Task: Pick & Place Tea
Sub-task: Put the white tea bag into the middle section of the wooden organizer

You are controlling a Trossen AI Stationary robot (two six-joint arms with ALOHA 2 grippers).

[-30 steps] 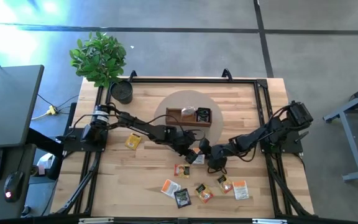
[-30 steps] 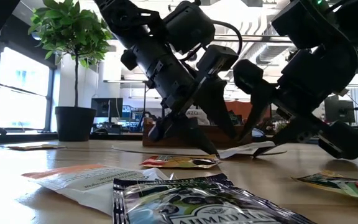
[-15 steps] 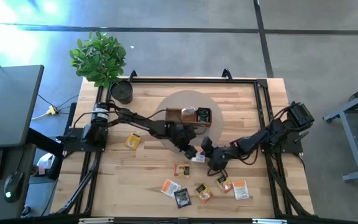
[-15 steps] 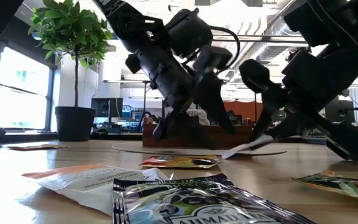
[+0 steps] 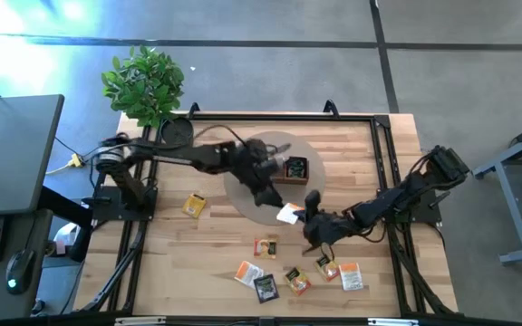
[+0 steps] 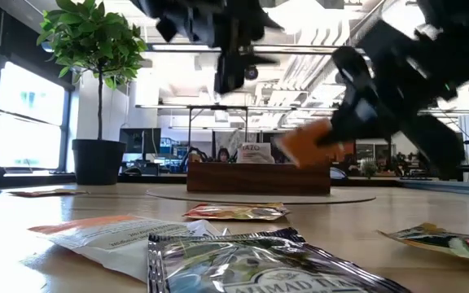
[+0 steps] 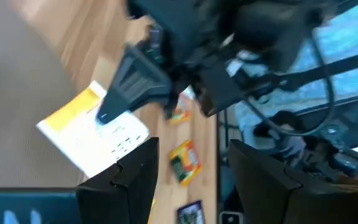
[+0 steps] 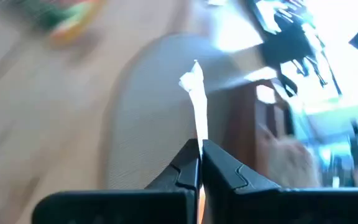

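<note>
My right gripper [image 5: 297,215] is shut on a white-and-orange tea packet [image 5: 288,215], held above the table just near of the round grey mat [image 5: 243,195]. The low view shows that packet [image 6: 300,146] in the air. My left gripper [image 7: 191,174] is open and empty, raised over the mat beside the wooden tray [image 5: 284,168], and looks down on the held packet [image 7: 92,134]. More tea packets lie flat on the table: a yellow one [image 5: 194,206] and several near the front [image 5: 265,288]. My right gripper pinches one edge of the white-and-orange packet [image 8: 196,134] between its two fingers, well back from their tips. The fingers come from the table's right, slanting down. The packet juts out ahead of the fingertips, tilted and lifted clear of the table.
A potted plant [image 5: 145,84] and a dark round pot [image 5: 178,134] stand at the far left corner. Black rails [image 5: 279,116] frame the tabletop. The tray on its mat holds a few packets [image 5: 295,167]. In the low view, packets [image 6: 243,264] lie close in the foreground.
My right gripper has taken hold of the white-and-orange packet, rolled its wrist and lifted the packet clear of the table. My left gripper, still open, has risen away from the packet and drawn back toward the far edge, over the mat.
</note>
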